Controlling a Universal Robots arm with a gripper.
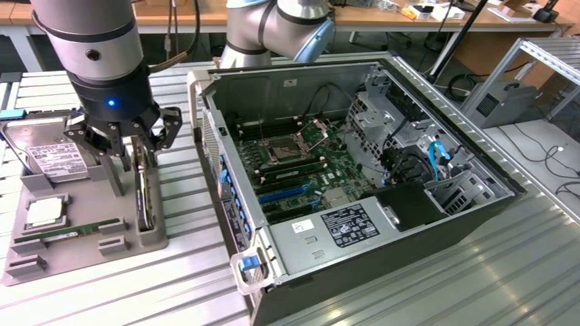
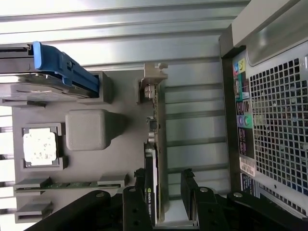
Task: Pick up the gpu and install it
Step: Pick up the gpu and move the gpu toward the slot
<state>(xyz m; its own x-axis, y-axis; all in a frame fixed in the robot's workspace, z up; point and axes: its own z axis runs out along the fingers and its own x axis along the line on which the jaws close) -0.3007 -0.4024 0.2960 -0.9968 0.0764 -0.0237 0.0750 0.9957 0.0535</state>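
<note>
Black gpu (image 2: 150, 166), grey tray (image 2: 122, 159), green memory stick (image 2: 72, 184) — blue clip (image 2: 62, 67), silver hard drive (image 1: 54, 159).

In the exterior view the gripper (image 1: 127, 144) hid part of the gpu (image 1: 142, 197); the wrist view's frame cut off the hard drive (image 2: 33, 89) and computer case (image 2: 279, 120).

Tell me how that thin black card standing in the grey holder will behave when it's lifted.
The gpu looks like a rigid board, so probably stiff. Standing on edge in the grey holder, it may tip if nudged sideways. Its bare components likely make it fragile.
</note>
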